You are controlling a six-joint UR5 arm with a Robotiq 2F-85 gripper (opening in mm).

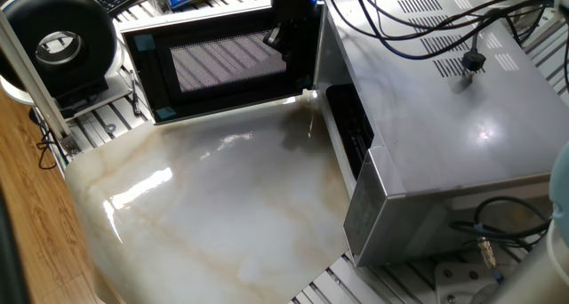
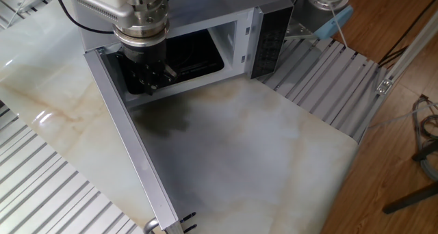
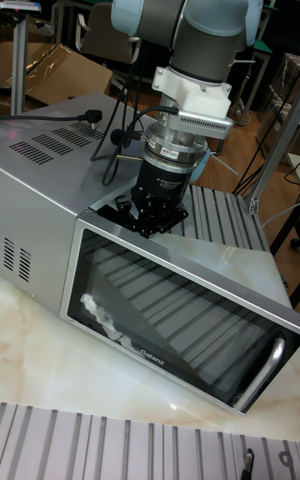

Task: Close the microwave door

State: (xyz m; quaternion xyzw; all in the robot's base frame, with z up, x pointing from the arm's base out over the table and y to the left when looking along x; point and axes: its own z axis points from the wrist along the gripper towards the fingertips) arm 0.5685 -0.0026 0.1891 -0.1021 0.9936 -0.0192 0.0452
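On the marble-patterned bench [image 1: 204,206] stands the microwave [image 1: 444,117], a silver box with vent slots on its top and a black power cable [image 1: 418,28] trailing across it. Its door, the microwave door [image 1: 218,64], is swung wide open, roughly square to the oven's front, mesh window facing the bench in one fixed view and silver face with bar handle [image 3: 265,373] showing in the tall fixed view. The gripper [image 2: 147,80] hangs just inside the corner where door meets cavity, close to the hinge end of the door and at the mouth of the dark cavity [image 2: 185,56]. Whether its fingers are apart or together cannot be told; they are dark against dark. Slatted aluminium framing [image 2: 321,76] borders the marble sheet. A round black-and-white device [image 1: 58,42] sits beyond the door's free end, above wood flooring [image 2: 404,131].
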